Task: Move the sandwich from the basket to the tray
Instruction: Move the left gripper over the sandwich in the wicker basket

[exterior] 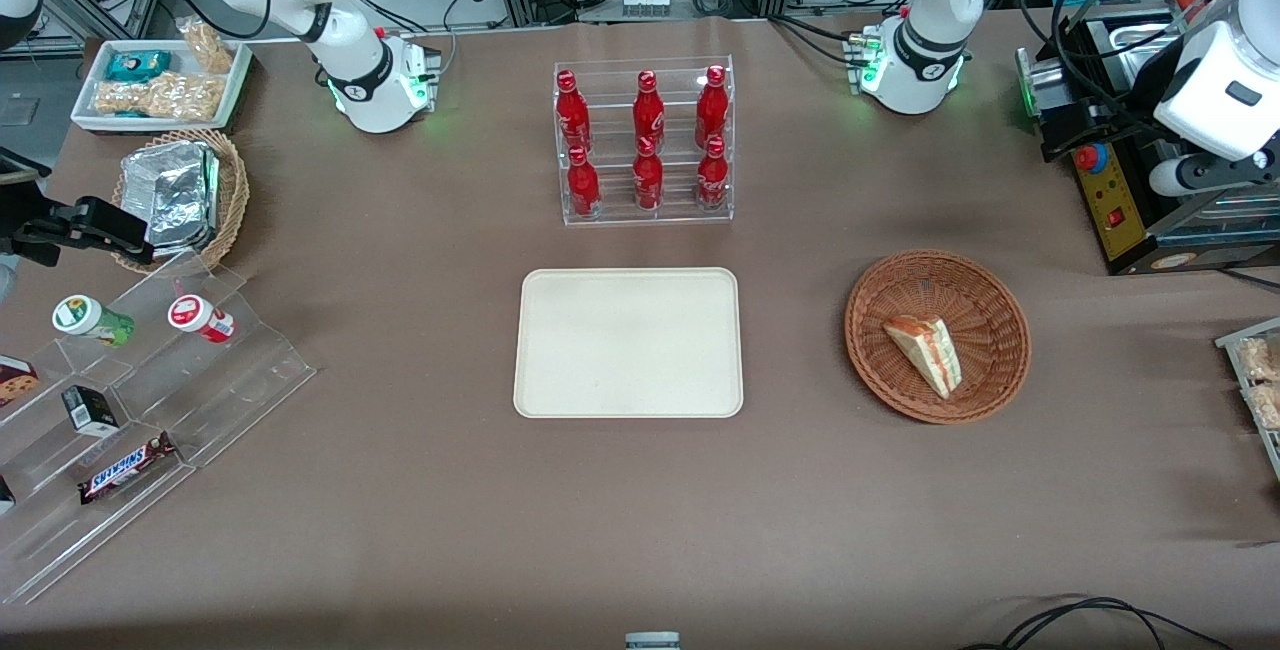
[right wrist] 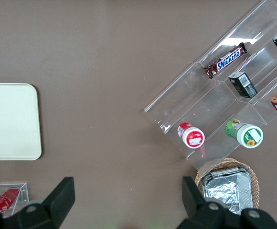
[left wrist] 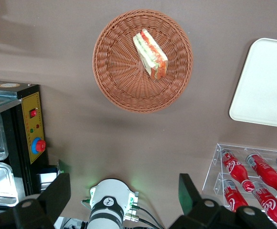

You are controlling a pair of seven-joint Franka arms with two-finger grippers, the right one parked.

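The sandwich point(exterior: 925, 352) point(left wrist: 150, 53), a white-bread wedge with red, yellow and green layers, lies in the round reddish-brown basket point(exterior: 870, 350) point(left wrist: 119, 81) toward the working arm's end of the table. The cream tray point(exterior: 628, 342) point(left wrist: 267, 86) lies flat at the table's middle, bare, beside the basket. My gripper point(left wrist: 124, 191) hangs high above the table, farther from the front camera than the basket and well apart from it. It is open, fingers wide apart with nothing between them. The arm's white wrist point(exterior: 1220, 80) shows over the black appliance.
A clear rack of red bottles point(exterior: 645, 140) point(left wrist: 253, 176) stands farther from the front camera than the tray. A black appliance point(exterior: 1150, 180) point(left wrist: 14, 124) sits beside the basket at the table's end. An acrylic snack stand point(exterior: 130, 400) and a foil-filled tan basket point(exterior: 185, 195) lie toward the parked arm's end.
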